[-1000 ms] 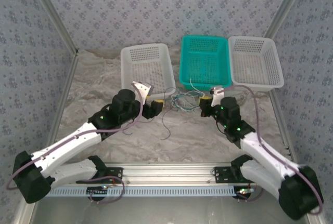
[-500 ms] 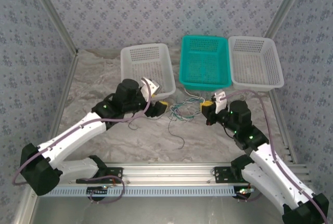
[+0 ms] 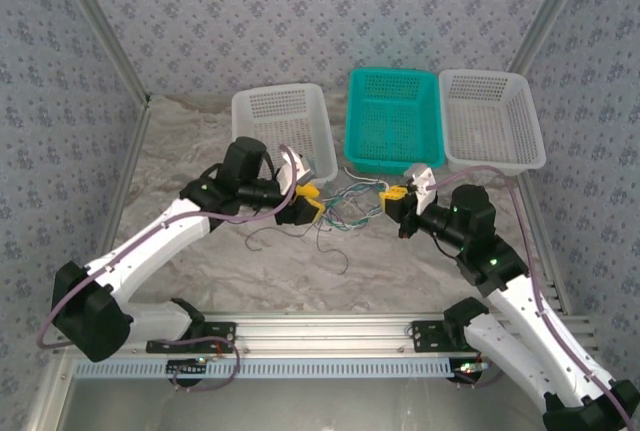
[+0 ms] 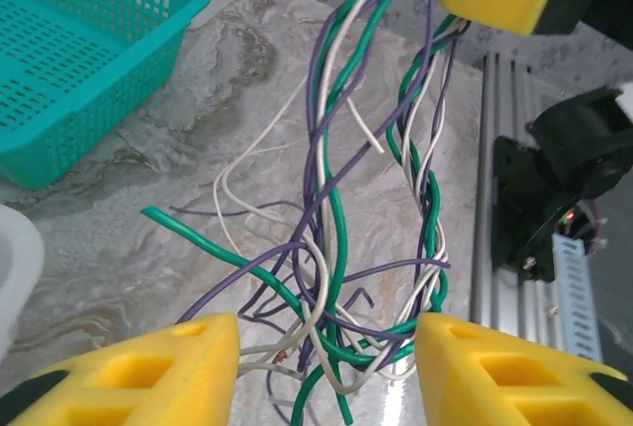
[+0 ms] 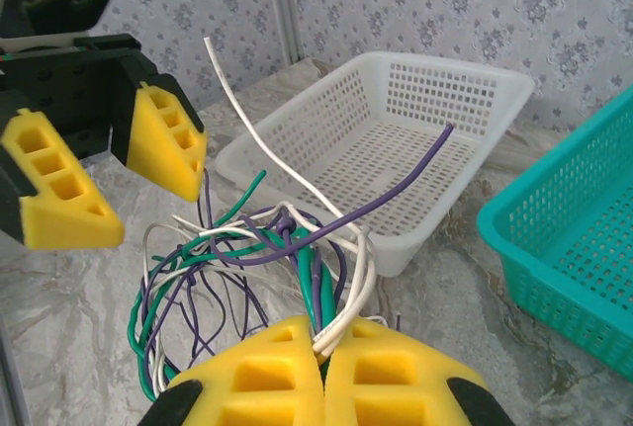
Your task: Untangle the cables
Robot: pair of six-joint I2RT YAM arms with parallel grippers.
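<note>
My right gripper (image 5: 321, 335) is fully closed, clamping the cables (image 5: 295, 230) between its pads. My left gripper (image 4: 326, 337) stands part-open, its fingers astride the tangled cables without pinching them. The cables span between both grippers, over the bench (image 3: 400, 266), before the teal basket (image 3: 360, 121).

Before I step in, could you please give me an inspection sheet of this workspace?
Surface: marbled table, bare around the tangle.
Job's things: cables, purple, green and cream, tangled mid-table.
Clutter: left white basket, teal basket, right white basket, along the far edge.
Grippers: left gripper open around the strands; right gripper shut on them.
Cables: mauve arm cables along both arms.
Surroundings: patterned walls, rail at near edge.
</note>
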